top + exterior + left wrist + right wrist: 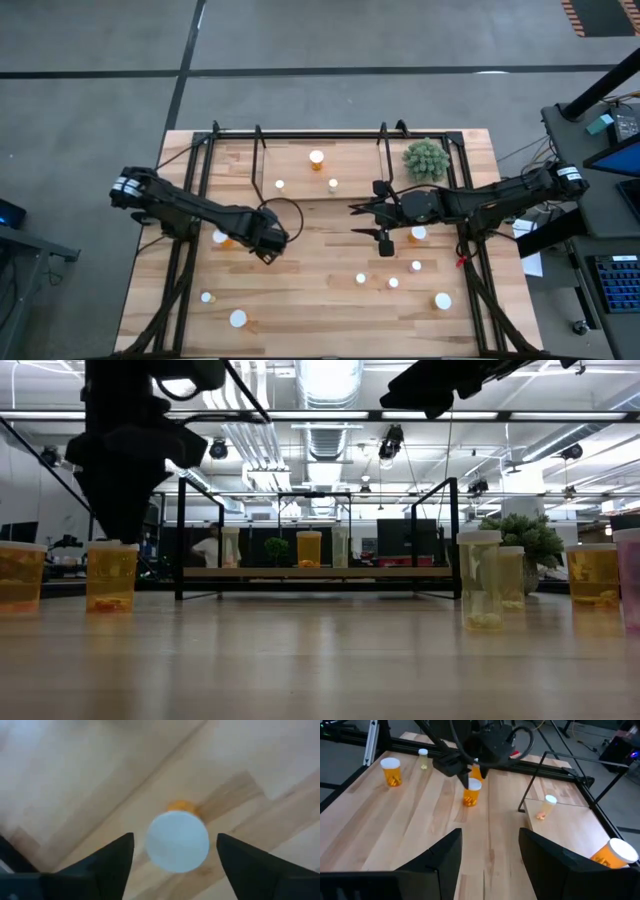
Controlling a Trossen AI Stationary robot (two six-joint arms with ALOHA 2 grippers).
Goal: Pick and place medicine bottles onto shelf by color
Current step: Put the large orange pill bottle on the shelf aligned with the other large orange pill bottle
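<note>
Wooden tabletop (320,250), high view: medicine bottles (360,279) scattered, three on the far shelf (345,170); left gripper (268,247) over an orange bottle (224,238) at left.
Left wrist view: jaws spread, straddling its white cap (177,841), no contact, probably about to pick.
Right wrist view: right gripper (490,851) half open, empty, waiting mid-table.

An open lab: exposed ceiling ducts (325,435), concrete floor (90,90), monitors (405,538).

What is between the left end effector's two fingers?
In the left wrist view, a white-capped orange pill bottle stands between the left end effector's open fingers, untouched.
</note>
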